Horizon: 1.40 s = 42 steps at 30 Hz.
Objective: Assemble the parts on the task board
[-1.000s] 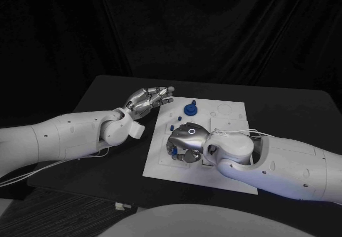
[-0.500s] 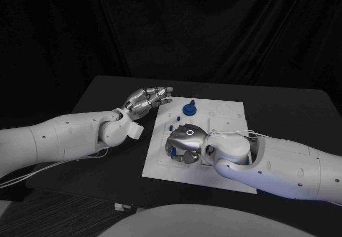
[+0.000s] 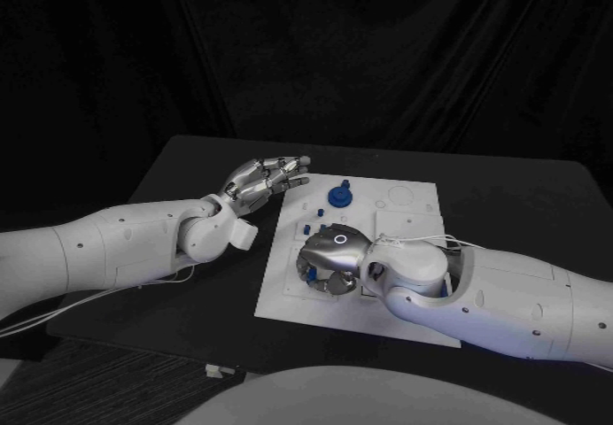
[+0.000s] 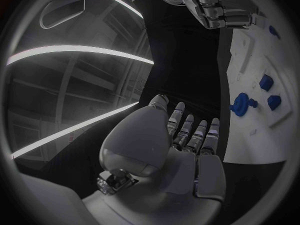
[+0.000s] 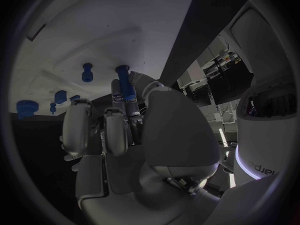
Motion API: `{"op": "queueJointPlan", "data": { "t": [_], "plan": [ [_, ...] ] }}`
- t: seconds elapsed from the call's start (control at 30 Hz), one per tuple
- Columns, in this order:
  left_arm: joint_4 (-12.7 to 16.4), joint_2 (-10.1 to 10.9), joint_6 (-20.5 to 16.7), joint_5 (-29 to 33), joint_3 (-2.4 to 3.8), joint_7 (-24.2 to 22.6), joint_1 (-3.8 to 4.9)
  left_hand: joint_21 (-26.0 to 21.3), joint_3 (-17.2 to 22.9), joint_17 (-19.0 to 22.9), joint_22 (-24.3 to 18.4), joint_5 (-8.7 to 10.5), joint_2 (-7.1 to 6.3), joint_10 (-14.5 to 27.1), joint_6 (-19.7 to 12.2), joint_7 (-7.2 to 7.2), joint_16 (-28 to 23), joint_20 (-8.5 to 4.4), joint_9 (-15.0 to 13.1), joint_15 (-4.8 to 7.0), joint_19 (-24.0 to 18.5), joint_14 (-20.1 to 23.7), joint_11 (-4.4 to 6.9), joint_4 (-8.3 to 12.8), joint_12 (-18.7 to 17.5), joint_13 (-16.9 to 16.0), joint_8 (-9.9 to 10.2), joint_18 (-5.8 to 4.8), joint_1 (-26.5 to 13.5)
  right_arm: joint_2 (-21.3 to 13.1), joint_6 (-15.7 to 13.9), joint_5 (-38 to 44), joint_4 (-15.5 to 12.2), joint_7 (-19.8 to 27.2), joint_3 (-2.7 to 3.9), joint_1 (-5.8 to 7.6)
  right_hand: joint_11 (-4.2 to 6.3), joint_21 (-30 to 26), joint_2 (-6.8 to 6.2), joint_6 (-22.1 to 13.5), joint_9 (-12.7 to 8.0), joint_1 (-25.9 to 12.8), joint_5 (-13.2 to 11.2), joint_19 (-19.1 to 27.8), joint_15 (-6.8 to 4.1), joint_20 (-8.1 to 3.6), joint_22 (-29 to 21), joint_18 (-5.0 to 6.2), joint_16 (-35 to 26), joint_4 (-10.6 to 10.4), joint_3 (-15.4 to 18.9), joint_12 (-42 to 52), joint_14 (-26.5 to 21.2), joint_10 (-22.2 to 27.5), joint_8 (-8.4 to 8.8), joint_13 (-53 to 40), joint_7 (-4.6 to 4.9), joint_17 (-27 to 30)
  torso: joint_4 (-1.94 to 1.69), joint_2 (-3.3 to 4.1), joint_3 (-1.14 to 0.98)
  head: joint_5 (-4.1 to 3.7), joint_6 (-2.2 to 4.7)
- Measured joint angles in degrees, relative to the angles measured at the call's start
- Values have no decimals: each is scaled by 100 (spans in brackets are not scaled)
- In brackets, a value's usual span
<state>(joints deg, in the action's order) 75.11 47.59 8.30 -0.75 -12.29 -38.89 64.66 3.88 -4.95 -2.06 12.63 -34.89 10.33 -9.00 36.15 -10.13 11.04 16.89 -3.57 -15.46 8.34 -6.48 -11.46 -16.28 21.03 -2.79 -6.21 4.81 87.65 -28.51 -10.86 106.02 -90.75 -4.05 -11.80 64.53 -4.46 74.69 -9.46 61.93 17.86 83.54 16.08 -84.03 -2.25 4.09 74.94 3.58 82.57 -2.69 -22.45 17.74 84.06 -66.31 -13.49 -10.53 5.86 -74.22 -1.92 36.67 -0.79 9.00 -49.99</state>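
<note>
Two hands: right hand (image 3: 335, 254) curled over board (image 3: 286, 297), pinching blue peg (image 5: 125, 83); left hand (image 3: 266, 180) empty, fingers spread, beside board. Blue knob (image 3: 340, 195) nearby.

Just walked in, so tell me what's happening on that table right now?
A robot is assembling small blue parts on a white board. Its right hand is down on the board, holding a blue peg in its fingers. Its left hand hovers open beside the board, holding nothing. Other blue parts stand farther back on the board.
</note>
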Motion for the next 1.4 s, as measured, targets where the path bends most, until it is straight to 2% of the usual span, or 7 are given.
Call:
{"op": "queueJointPlan", "data": {
  "t": [0.4,0.53,0.7,0.93,1.07,1.23,1.4],
  "plan": [
    [-31,-13,7,0,0,0,-6,0,0,1,0,0,0,0,0,0,27,0,1,0,0,0,0,0,0,0,0,0,0,-20,59,2,10,0,-5,-12,0,-65,0,-2,-17,0,-109,0,0,0,-1,0,0,-9,-28,-1,0,0,92,-1,2,43,-2,0,-3,-10,0],
    [-40,-18,9,0,0,0,-9,0,0,1,0,0,0,0,0,0,27,0,1,0,0,0,0,0,0,0,0,0,0,-26,107,4,10,-12,0,-12,104,-355,6,-465,-117,-122,-355,97,114,56,-1,-1,-123,-42,-91,-204,-11,197,421,-58,144,266,-2,-2,-3,-9,0],
    [-44,-19,13,0,0,0,-11,0,-1,1,1,0,0,0,0,0,27,0,1,0,0,0,0,0,0,0,0,0,0,-42,194,5,10,-37,-8,-12,-37,-538,-116,-1010,-258,-253,-465,161,120,107,-2,-1,-169,-138,-22,-402,-7,813,764,17,215,387,-2,-3,-3,-8,0],
    [-55,-20,15,0,0,2,-15,0,0,1,1,0,0,0,0,0,27,0,1,0,0,0,0,0,0,1,0,0,0,-67,244,5,10,-82,-8,-13,-130,-753,-104,-1911,-530,-241,-637,229,120,121,-2,93,-246,-226,549,-492,-7,1799,950,40,-36,526,-1,-3,-3,-3,0],
    [-61,-23,16,0,0,3,-16,0,0,1,1,0,0,0,0,0,27,0,2,0,0,0,1,0,0,1,0,0,0,-87,242,5,6,-100,-4,-13,-184,-828,-56,-2478,-806,-4,-660,248,160,141,-2,93,-270,-511,1067,-559,-7,2314,950,267,-281,593,0,-3,-3,1,0],
    [-65,-21,19,0,0,6,-17,0,-1,-4,1,0,0,1,-1,-1,27,0,2,-21,0,-21,1,0,0,1,0,0,0,-200,194,5,-57,-105,-7,-10,-217,-858,-205,-2444,-947,324,-761,248,160,142,-3,93,-270,-1199,1460,-524,-7,2553,946,510,-375,610,0,-2,-3,-3,0],
    [-68,-7,20,0,0,7,-17,0,-1,-4,13,0,0,1,-1,0,27,0,2,-21,0,-21,1,0,0,1,0,0,0,-417,23,5,-211,-86,-19,140,-208,-891,-433,-2579,-1069,246,-1039,248,160,142,-3,92,-270,-1432,1717,-510,-7,2663,928,638,-455,618,0,-2,-4,-9,0]
  ]
}}
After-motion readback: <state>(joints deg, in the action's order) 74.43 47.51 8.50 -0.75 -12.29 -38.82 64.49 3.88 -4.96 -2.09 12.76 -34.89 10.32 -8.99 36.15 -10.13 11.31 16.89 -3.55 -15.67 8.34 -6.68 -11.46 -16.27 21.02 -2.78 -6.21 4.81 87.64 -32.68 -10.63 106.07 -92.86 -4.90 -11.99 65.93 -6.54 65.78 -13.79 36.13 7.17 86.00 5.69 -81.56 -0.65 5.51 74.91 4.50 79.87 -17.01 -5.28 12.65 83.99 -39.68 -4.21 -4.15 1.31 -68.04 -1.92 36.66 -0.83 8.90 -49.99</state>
